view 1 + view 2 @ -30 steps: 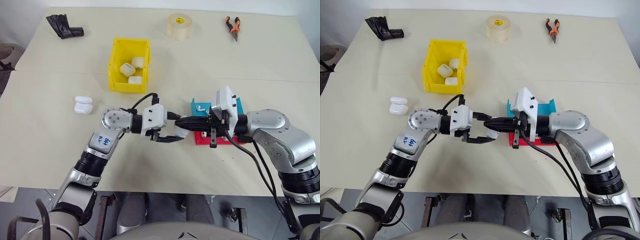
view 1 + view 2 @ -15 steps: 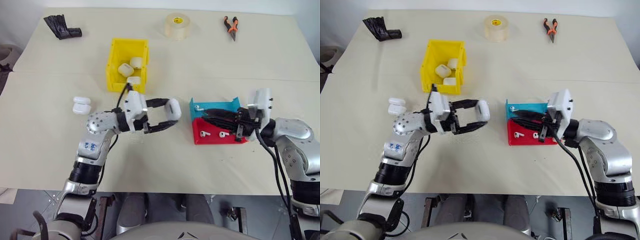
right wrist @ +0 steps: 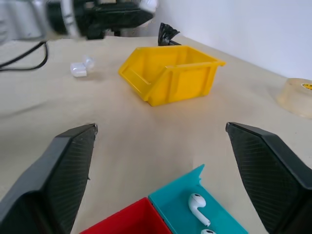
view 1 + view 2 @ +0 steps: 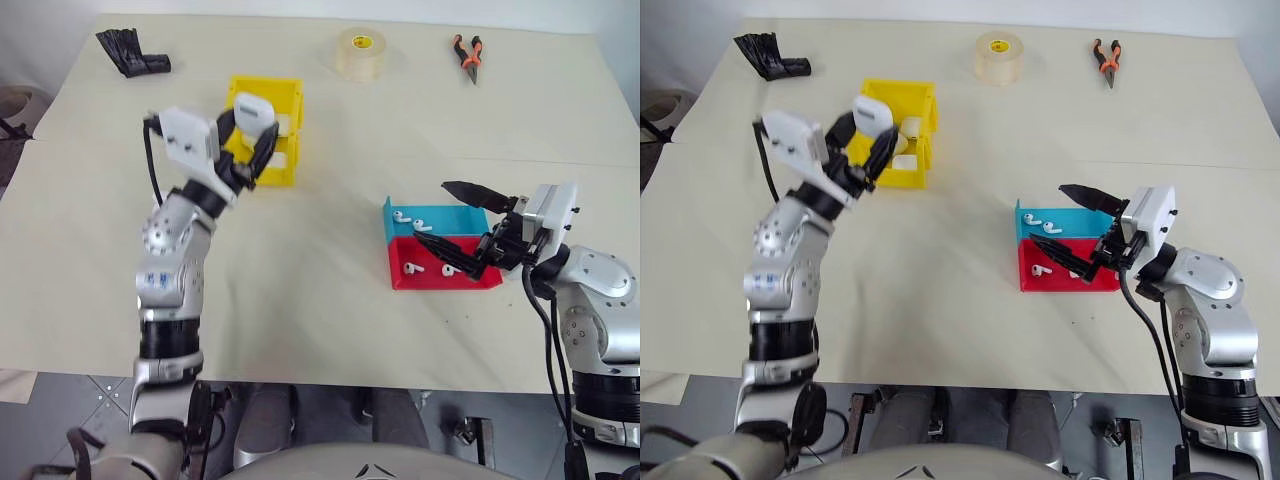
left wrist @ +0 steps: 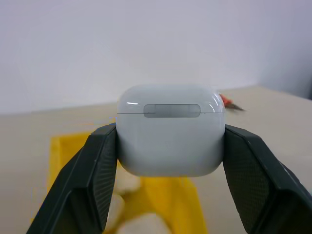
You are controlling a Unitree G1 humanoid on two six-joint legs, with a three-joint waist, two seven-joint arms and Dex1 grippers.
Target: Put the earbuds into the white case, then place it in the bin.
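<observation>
Glossy white case (image 5: 170, 131), yellow plastic bin (image 3: 170, 73)

Even, bright, diffuse light falls from overhead across the cream desk (image 4: 330, 130), and shadows under things stay soft and short. In the left wrist view the white case (image 5: 170, 129) is sharp, with small glare streaks at its upper corners, while the yellow bin (image 5: 161, 200) behind it is out of focus. The left hand (image 4: 862, 135) shows slight motion blur.
</observation>
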